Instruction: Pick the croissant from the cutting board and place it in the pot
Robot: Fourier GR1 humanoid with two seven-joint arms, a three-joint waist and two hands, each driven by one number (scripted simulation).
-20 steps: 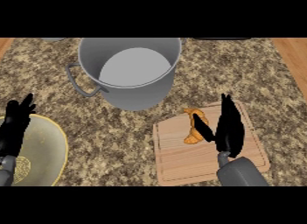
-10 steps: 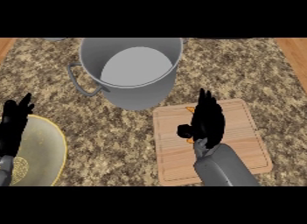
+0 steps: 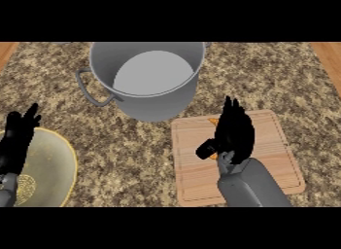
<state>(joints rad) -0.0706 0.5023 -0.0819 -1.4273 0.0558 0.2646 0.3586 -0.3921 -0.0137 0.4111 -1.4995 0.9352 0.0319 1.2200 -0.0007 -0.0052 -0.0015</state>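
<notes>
The croissant [image 3: 213, 121] lies on the wooden cutting board [image 3: 273, 146] and is almost wholly hidden under my right hand [image 3: 234, 131]; only small orange tips show at the hand's upper left and by the thumb. That hand lies flat over it, fingers straight and pointing away, thumb spread to the left. The large grey pot [image 3: 147, 73] stands upright just behind and left of the board, and I see nothing inside it. My left hand [image 3: 15, 143] rests open at the far left, fingers up.
A yellow plate [image 3: 55, 165] sits at the lower left, partly under my left hand. The pot's side handle [image 3: 87, 90] sticks out to the left. Wooden strips border the speckled counter at both sides.
My right hand has shifted left across the board, from beside the croissant to on top of it, covering it. The left hand has stayed in place.
</notes>
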